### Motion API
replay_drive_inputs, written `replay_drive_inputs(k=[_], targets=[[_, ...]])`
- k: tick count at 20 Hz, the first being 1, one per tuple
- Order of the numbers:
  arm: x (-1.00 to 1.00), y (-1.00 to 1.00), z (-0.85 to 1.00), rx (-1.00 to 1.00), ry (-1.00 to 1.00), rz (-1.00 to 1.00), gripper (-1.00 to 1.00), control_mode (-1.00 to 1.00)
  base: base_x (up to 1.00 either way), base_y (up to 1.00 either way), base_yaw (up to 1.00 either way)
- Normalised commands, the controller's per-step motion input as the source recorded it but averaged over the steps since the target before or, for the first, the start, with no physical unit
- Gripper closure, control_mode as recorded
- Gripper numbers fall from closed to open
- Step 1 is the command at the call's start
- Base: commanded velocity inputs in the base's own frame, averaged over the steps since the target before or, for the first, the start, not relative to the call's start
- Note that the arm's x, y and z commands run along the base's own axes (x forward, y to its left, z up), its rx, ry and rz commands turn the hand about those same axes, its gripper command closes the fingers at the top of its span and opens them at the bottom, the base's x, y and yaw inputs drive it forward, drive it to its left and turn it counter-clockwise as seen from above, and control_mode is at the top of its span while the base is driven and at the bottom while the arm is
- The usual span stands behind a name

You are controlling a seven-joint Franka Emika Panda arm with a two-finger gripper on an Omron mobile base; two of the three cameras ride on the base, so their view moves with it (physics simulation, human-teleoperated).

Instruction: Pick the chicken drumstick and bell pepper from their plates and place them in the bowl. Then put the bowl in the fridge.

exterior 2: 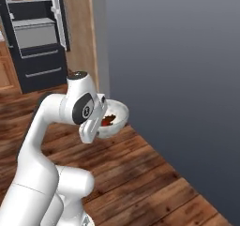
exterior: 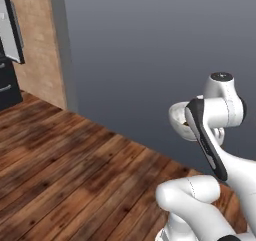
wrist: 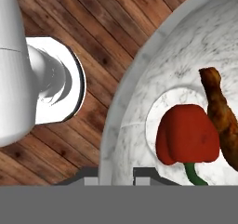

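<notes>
Because the arm's own white links stand in front of it, the gripper (wrist: 117, 174) is mostly hidden from the left base camera; from the hand camera its two dark fingertips (wrist: 91, 175) sit at the lower edge, one on each side of the bowl's rim, clenched on it. The bowl (exterior 2: 118, 113) hangs in the air above the wooden floor (exterior: 60, 170), carried beside the arm's wrist. Inside it lie the bell pepper (wrist: 187, 135), red with a green stem that is cut off at the bottom of the hand camera's picture, and the chicken drumstick (wrist: 222, 118), touching the pepper's side and cut off at the right edge. From the right base camera the bowl's contents read as a dark red-brown smear. The fridge (exterior 2: 40, 37) stands open far back on the left, its top cropped. No writing can be read anywhere.
</notes>
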Motion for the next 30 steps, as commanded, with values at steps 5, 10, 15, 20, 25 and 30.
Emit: replay_drive_inputs(k=[5, 10, 15, 20, 25, 30], targets=[[0.0, 0.0, 0.0, 0.0, 0.0, 0.0, 1.0, 1.0, 0.82, 0.08, 0.29], [0.0, 0.0, 0.0, 0.0, 0.0, 0.0, 1.0, 1.0, 0.85, 0.1, 0.26], [0.0, 0.0, 0.0, 0.0, 0.0, 0.0, 1.0, 1.0, 0.86, 0.09, 0.26], [0.0, 0.0, 0.0, 0.0, 0.0, 0.0, 1.0, 1.0, 0.94, 0.09, 0.18], [0.0, 0.0, 0.0, 0.0, 0.0, 0.0, 1.0, 1.0, 0.94, 0.09, 0.15], [0.0, 0.0, 0.0, 0.0, 0.0, 0.0, 1.0, 1.0, 0.94, 0.05, 0.23]])
